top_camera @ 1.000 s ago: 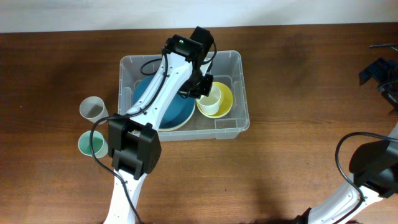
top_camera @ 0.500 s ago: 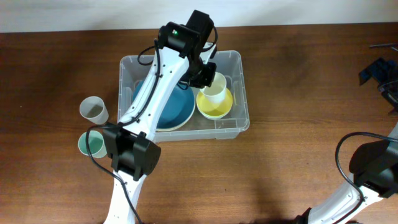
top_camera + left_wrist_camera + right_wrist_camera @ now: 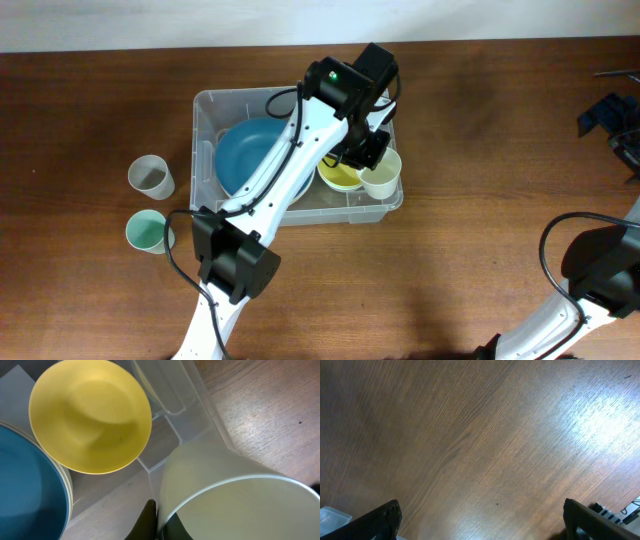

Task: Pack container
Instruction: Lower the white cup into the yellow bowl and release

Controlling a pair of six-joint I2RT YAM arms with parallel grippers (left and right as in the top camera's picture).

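- Overhead view: even, moderate light is recorded; soft dark patches are noted on the table (image 3: 500, 230) to the left and right of the container (image 3: 203, 130); focus is sharp throughout.
- Left wrist view: a bright glare patch is noted on the wood just right of the container's wall; the cream cup (image 3: 225, 495) over that wall is rendered soft, being close to the lens.
- Right wrist view: a broad sheen is recorded on bare wood well apart from the container; the grain is crisp, and the wood dims away from the sheen.
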